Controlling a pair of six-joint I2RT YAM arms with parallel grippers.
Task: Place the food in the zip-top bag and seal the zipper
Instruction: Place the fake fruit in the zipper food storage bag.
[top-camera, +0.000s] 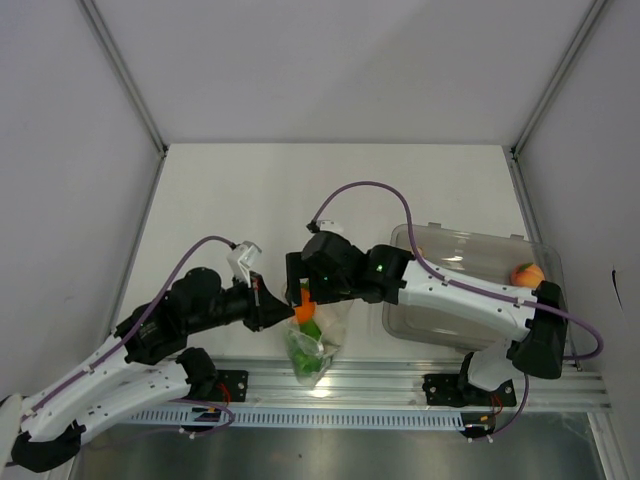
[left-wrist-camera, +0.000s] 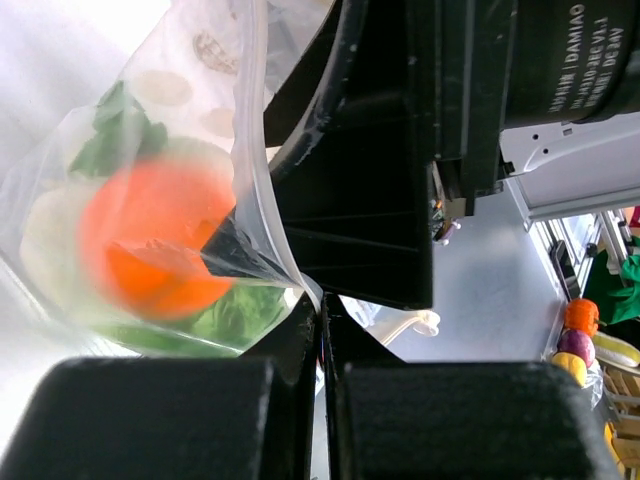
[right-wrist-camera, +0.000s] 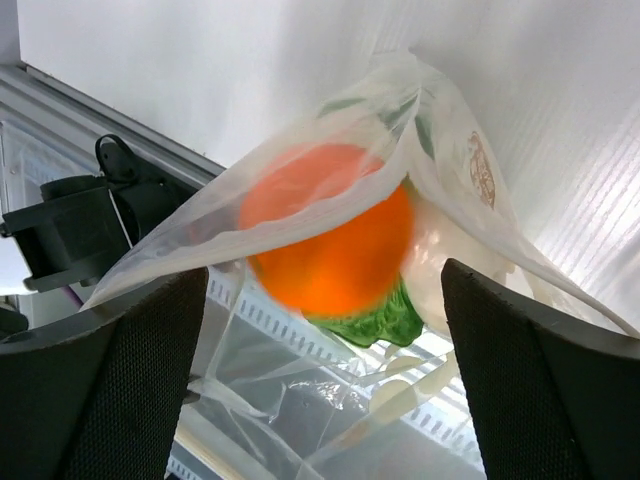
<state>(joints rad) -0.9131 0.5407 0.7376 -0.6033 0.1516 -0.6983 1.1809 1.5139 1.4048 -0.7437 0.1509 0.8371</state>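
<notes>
The zip-top bag hangs in the air over the table's near edge between the two arms. My left gripper is shut on a corner of its mouth, where the zipper runs as a thick clear strip. Inside the bag lie the round orange, the green lettuce and a pale egg-like piece. My right gripper is open, its fingers wide on either side of the bag's film, touching nothing. From above, the left gripper and right gripper meet over the bag.
A rigid clear tray stands at the right, with a small reddish-orange fruit at its far right end. An aluminium rail runs along the near edge under the bag. White walls enclose the table.
</notes>
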